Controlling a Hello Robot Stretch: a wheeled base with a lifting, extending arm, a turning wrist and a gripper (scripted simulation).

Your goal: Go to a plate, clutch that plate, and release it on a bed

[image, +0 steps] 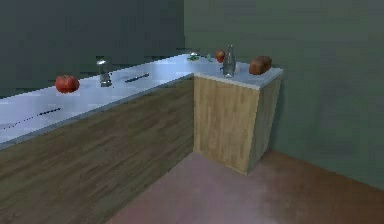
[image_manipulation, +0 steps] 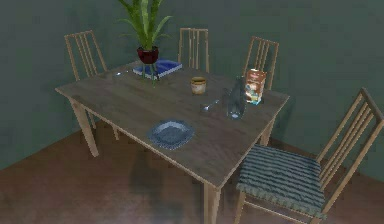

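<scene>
**Wood-topped table carries the plate; pickup judged not yet begun**

End effector: its state cannot be told. The plate [image_manipulation: 171, 132], blue-grey and squarish, lies flat on the wooden table [image_manipulation: 110, 100], close to its near long edge, as if set at a diner's place. It stands apart from everything else there, which I judge favours a reach from that side.

Farther in, a small cup [image_manipulation: 199, 85] and a clear glass vessel [image_manipulation: 236, 100], with a printed canister [image_manipulation: 256, 86] just beside it, cluster toward the arm side view's right. A potted plant [image_manipulation: 147, 40] and a blue book [image_manipulation: 162, 69] occupy the far end, away from the eating places.

Chairs ring the table. One with a striped cushion [image_manipulation: 285, 178] sits at the near right corner and may hamper the base.

In the forward view a kitchen counter [image: 60, 110] bears a shaker [image: 104, 72], a red fruit [image: 67, 84], a bottle [image: 229, 62] and a loaf [image: 260, 65], none relevant.

Finding: the step in hand is the approach. The grasp and the carriage to a bed are outstanding.
</scene>
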